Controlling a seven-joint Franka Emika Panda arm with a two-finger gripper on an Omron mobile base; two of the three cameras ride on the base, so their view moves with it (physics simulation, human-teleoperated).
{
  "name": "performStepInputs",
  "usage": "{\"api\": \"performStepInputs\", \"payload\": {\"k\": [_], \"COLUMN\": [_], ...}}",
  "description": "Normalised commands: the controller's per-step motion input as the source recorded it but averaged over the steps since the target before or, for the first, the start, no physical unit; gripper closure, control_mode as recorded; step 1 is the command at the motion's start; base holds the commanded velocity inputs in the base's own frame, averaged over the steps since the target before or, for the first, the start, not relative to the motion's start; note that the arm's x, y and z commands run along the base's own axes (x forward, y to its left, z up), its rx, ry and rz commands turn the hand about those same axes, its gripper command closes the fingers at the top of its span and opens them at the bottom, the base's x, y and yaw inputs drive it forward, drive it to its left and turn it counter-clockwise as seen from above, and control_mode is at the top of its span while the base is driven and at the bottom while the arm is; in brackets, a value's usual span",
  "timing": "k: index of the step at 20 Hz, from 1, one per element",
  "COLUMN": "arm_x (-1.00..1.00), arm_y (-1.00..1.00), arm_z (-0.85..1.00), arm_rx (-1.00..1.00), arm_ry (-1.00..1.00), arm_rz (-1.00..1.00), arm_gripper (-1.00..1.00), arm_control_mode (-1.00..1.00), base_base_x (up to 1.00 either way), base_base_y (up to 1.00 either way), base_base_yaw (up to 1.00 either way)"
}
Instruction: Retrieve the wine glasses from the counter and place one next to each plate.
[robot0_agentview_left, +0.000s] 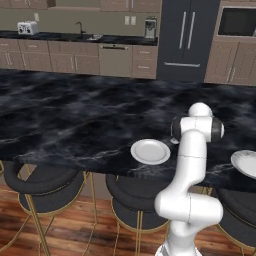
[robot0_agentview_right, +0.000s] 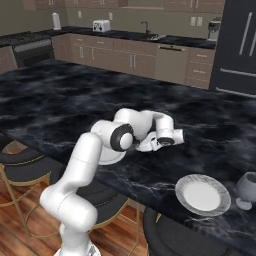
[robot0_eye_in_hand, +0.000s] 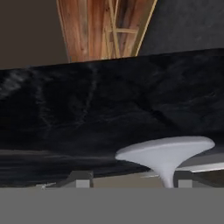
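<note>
In the hand view, rolled upside down, a wine glass's round foot (robot0_eye_in_hand: 166, 151) and thin stem stand between my fingertips (robot0_eye_in_hand: 81, 179). My gripper (robot0_eye_in_hand: 131, 180) is open, with the stem nearer one finger and a gap on each side. The hand lies low over the island, gripper (robot0_agentview_right: 146, 146) beside a white plate (robot0_agentview_left: 150, 151) that the arm partly hides from the right. Another wine glass (robot0_agentview_right: 247, 187) stands upright just right of the second plate (robot0_agentview_right: 202, 194). The counter (robot0_agentview_left: 115, 38) runs along the back wall.
The black marble island (robot0_agentview_left: 75, 120) spreads wide in front of me. Dark stools (robot0_agentview_left: 42, 182) with gold legs line its near edge. A toaster (robot0_agentview_left: 28, 27) and a sink tap (robot0_agentview_left: 80, 26) sit on the back counter, with the dark fridge (robot0_agentview_left: 187, 35) to the right.
</note>
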Motion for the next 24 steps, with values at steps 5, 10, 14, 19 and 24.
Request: {"api": "performStepInputs", "payload": {"k": [5, 10, 14, 19, 24], "arm_x": [-0.82, -1.00, -0.82, -0.92, -0.71], "arm_y": [0.28, 0.48, 0.24, 0.05, 0.00], "arm_z": [-0.62, -0.76, -0.64, -0.57, -0.31], "arm_rx": [0.00, 0.00, 0.00, 0.00, 0.00], "arm_ry": [0.17, 0.15, 0.15, 0.12, 0.00], "arm_rz": [0.00, 0.00, 0.00, 0.00, -0.01], "arm_gripper": [-1.00, -1.00, -1.00, -1.00, -1.00], "arm_control_mode": [-1.00, -1.00, -1.00, -1.00, -1.00], "base_base_x": [0.00, 0.00, 0.00, 0.00, 0.00], "base_base_y": [0.00, 0.00, 0.00, 0.00, 0.00], "base_base_yaw": [0.00, 0.00, 0.00, 0.00, 0.00]}}
